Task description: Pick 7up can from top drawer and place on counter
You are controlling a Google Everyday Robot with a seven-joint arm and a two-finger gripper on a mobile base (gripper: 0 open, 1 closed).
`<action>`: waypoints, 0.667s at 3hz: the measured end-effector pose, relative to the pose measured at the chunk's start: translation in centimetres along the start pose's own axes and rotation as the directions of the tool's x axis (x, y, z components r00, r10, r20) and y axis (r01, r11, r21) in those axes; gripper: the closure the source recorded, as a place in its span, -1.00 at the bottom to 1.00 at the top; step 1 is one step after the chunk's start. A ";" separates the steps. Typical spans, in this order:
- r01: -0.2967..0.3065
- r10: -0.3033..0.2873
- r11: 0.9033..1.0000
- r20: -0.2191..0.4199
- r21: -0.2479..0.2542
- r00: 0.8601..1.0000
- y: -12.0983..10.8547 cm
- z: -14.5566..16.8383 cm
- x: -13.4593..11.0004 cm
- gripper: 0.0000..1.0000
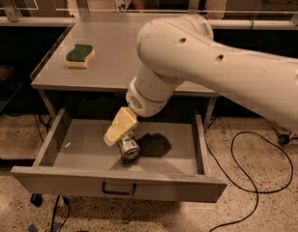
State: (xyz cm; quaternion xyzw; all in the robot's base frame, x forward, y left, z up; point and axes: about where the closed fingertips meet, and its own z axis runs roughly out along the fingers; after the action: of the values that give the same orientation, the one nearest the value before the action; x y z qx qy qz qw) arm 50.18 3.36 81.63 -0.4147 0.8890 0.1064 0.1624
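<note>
The 7up can (129,147) lies on its side on the floor of the open top drawer (174,159), near the middle, with a shiny silver end facing the front. My gripper (115,135), cream-yellow, hangs down from the big white arm into the drawer and reaches the can's upper left side, partly covering it. The can rests on the drawer floor. The grey counter (115,52) lies above and behind the drawer.
A green and yellow sponge (80,55) lies on the counter's left part. The white arm (212,71) covers the counter's right part. The drawer front carries a small dark handle (118,190). A black cable (241,178) loops on the speckled floor at the right.
</note>
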 end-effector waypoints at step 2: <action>-0.052 0.053 0.998 0.007 -0.033 0.999 0.8 2.9 1.9 -1.00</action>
State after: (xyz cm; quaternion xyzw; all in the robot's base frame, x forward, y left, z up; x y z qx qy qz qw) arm 48.97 3.49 78.32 -0.3934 0.8971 0.1269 0.1560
